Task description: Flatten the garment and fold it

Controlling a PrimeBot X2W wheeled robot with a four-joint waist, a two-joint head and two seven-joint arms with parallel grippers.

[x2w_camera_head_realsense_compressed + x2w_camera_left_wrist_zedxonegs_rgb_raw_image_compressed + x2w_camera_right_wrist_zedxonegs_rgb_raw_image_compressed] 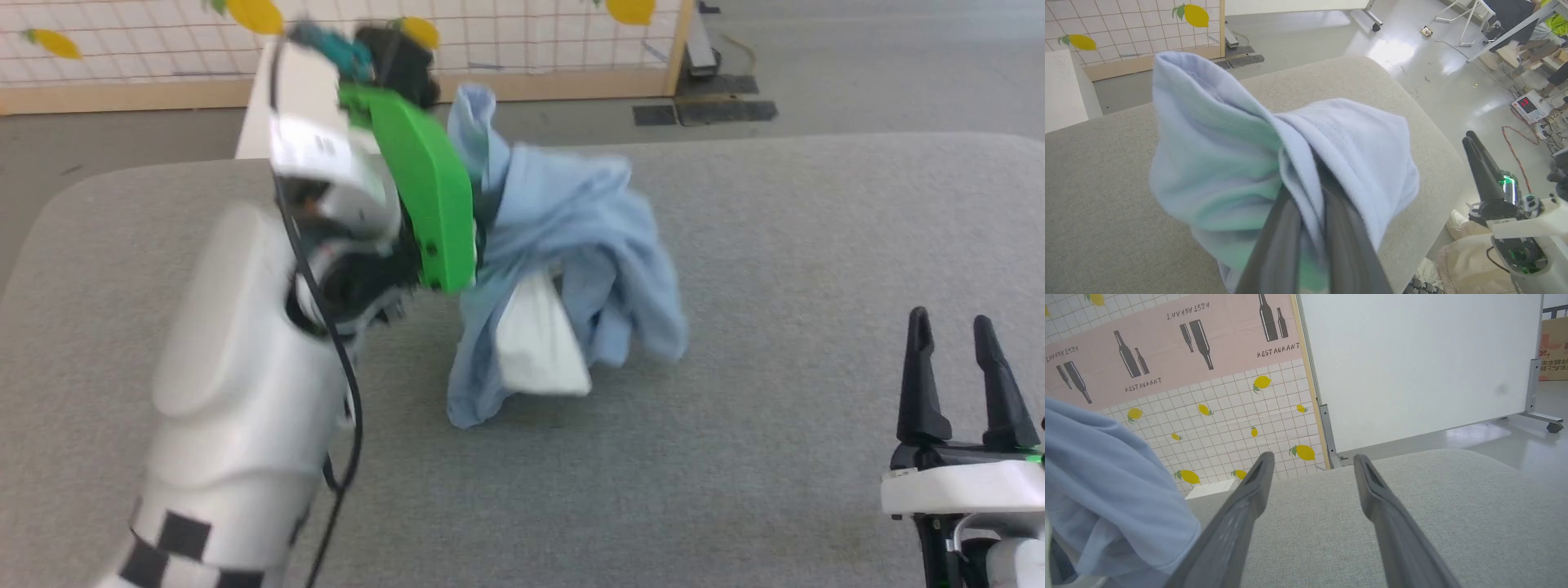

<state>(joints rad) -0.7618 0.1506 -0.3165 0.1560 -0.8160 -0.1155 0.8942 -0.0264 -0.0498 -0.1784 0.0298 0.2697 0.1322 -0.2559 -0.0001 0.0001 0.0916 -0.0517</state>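
Left gripper [1308, 204] pinches bunched garment [571, 229] above table [800, 245] centre.

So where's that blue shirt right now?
In the head view the garment hangs bunched over the middle of the grey table, pinched in the left gripper; the open right gripper sits off to its right.

The grey fabric tabletop [816, 245] has rounded corners. Beyond its far edge stand a lemon-patterned grid panel [1220, 428], a pink bottle poster [1167, 347] above it, and a white board [1412, 363] alongside.
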